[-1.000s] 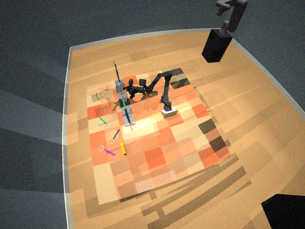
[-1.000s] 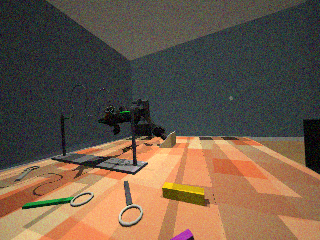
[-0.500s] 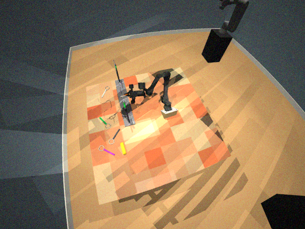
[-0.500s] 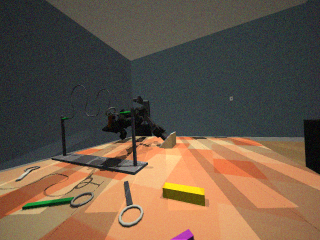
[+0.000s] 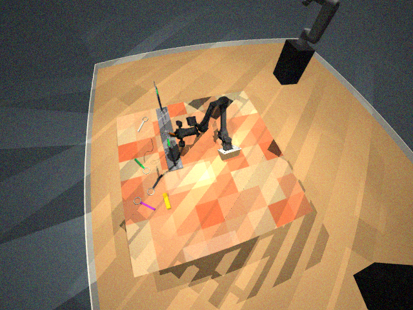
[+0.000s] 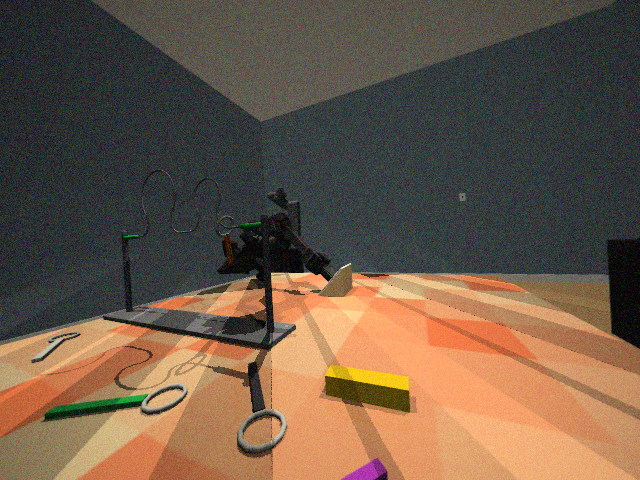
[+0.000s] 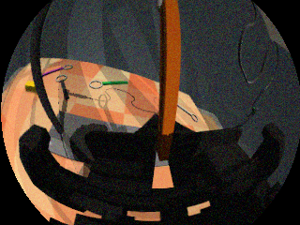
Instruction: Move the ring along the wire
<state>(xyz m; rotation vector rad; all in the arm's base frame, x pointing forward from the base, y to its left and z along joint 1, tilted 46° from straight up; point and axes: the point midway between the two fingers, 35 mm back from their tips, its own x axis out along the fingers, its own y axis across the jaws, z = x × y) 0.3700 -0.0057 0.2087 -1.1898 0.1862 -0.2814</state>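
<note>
The orange handle (image 5: pixel 172 134) (image 6: pixel 227 249) (image 7: pixel 171 70) is held in my shut gripper (image 5: pixel 176 134) (image 6: pixel 230 258) (image 7: pixel 164 149). In the exterior view the handle points down from the ring (image 6: pixel 225 217), which appears around the grey wire (image 6: pixel 160 170) just beyond the near green part (image 6: pixel 251 225). I cannot tell whether the ring touches the wire. The near post (image 6: pixel 267 294) (image 7: pixel 39 70) stands close to the gripper. The other green part (image 5: pixel 157 90) (image 6: pixel 131 236) (image 7: pixel 254 111) is by the far post (image 6: pixel 127 273). Between them the wire has two tall humps and a dip.
The posts stand on a grey base (image 6: pixel 170 321). On the table lie a white-handled ring tool (image 5: pixel 141 124) (image 6: pixel 47 351), a green one (image 5: pixel 140 163) (image 6: pixel 98 405), a black one (image 5: pixel 156 181) (image 6: pixel 255 387), a purple one (image 5: pixel 148 205) and a yellow block (image 5: pixel 166 201) (image 6: pixel 367 387).
</note>
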